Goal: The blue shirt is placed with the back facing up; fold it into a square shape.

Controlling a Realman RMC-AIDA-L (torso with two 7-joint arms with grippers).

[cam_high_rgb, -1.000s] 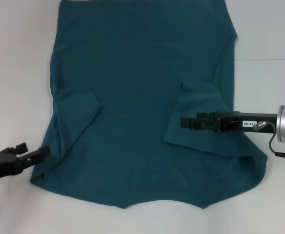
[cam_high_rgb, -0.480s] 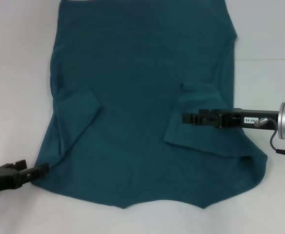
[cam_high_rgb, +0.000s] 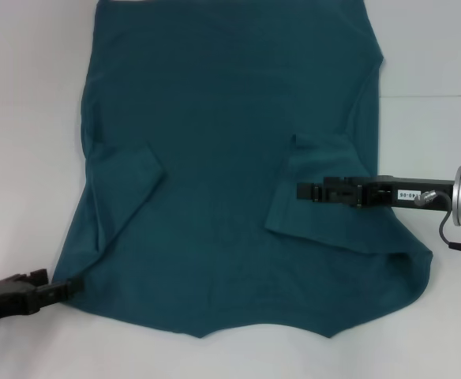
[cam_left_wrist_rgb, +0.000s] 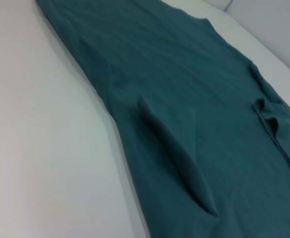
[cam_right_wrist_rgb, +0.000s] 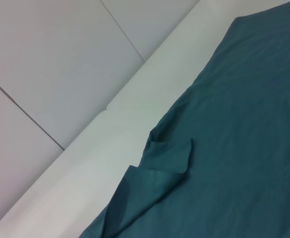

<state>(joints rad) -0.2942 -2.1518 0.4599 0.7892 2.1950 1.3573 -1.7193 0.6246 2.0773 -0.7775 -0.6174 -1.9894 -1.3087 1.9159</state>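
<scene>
Left gripper (cam_high_rgb: 57, 290) of mine sits low at the near left edge of the white table (cam_high_rgb: 25, 158) in the head view, its tip right at the near left corner of the blue shirt (cam_high_rgb: 223, 158); I cannot tell whether my fingers have cloth between them, but they stand wide apart. The shirt lies spread across the middle of the table, plain side up, both sleeves folded in onto the body. My right gripper (cam_high_rgb: 301, 191) reaches in from the right edge over the folded right sleeve (cam_high_rgb: 317, 197); from above its jaws are wide open, and they pinch no fabric.

From my left wrist, I see only the shirt running away along the table, with the left sleeve (cam_left_wrist_rgb: 177, 158) lying as a raised flap. None of my fingers show.

From my right wrist, the right sleeve (cam_right_wrist_rgb: 167, 153) lies doubled back beside the table's right edge, a little rumpled.

My worry is uneven purchase: if one gripper has only a thin bite, or catches the sleeve layer alone, I judge that lifting would let the corner slip, drag the sleeve open and skew the fold, spoiling the square.
</scene>
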